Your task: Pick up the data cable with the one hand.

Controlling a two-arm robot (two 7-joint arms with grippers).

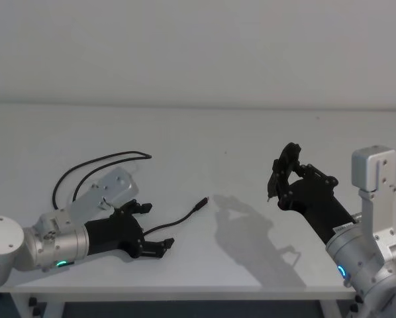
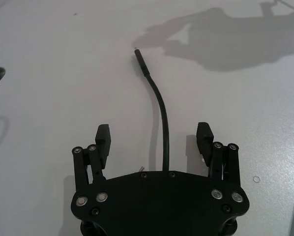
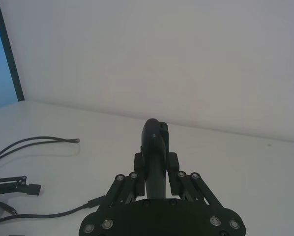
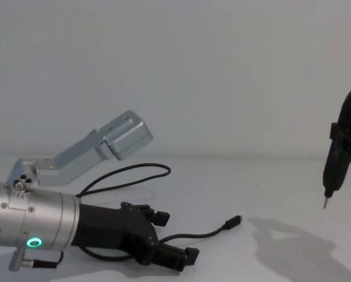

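Data cable, the long thin black looping cord [image 2: 161,115], is running between the spread-open jaws of the blocky matte-black left claw [image 2: 154,133], low over the white counter [image 1: 204,139] at near left. Closing and lifting are remaining. Right claw [image 1: 282,173], clamping a pen-shaped black tool [image 4: 334,167], is hovering at right.

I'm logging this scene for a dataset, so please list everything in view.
cable: one, black, looped on the table's left half, one end running between the left gripper's fingers.
pen tool: one, black with a metal tip, above the table at the right.
table: one, white, under everything.
left gripper: one, black, low over the table, fingers open either side of the cable, not touching it.
right gripper: one, black, raised at the right, fingers shut on the pen tool.
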